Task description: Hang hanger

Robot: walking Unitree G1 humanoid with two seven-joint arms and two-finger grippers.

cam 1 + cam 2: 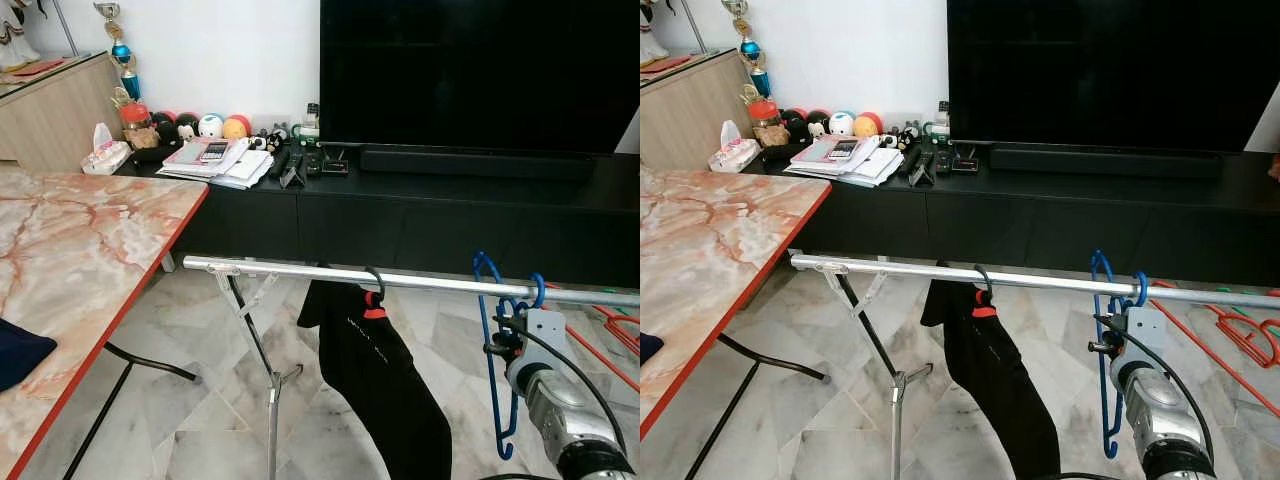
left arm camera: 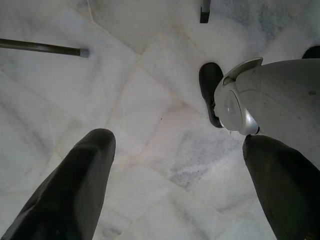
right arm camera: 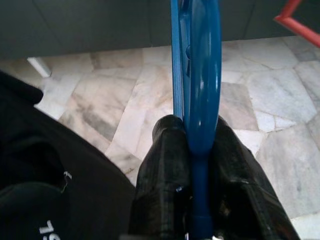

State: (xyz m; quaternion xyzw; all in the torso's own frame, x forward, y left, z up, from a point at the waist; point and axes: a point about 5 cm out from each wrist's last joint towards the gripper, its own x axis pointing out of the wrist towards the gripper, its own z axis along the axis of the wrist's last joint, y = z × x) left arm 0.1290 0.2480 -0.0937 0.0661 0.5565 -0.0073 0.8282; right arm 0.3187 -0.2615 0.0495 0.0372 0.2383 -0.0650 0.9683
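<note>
Left eye view: silver rail [image 1: 420, 282] across the front, its free end just beside the red edge of the marble table [image 1: 90, 250]; open marble floor [image 1: 200, 400] below, crossed by the rail's folding leg. Black garment [image 1: 385, 375] hanging from the rail near its middle. Right of the garment, blue hanger [image 1: 492, 340] with its hook over the rail, right gripper [image 1: 508, 322] just under the rail, clamped on the hanger. Red hangers [image 1: 615, 335] farther right, below the rail. Behind the rail, black TV cabinet [image 1: 450, 215] with television [image 1: 480, 75] and clutter. Right wrist view: black fingers [image 3: 162, 190] pressed together on the blue hanger, garment close beside, floor beyond. Left wrist view: left gripper [image 2: 180, 175] over bare floor, fingers [image 2: 70, 195] wide apart, holding nothing.
</note>
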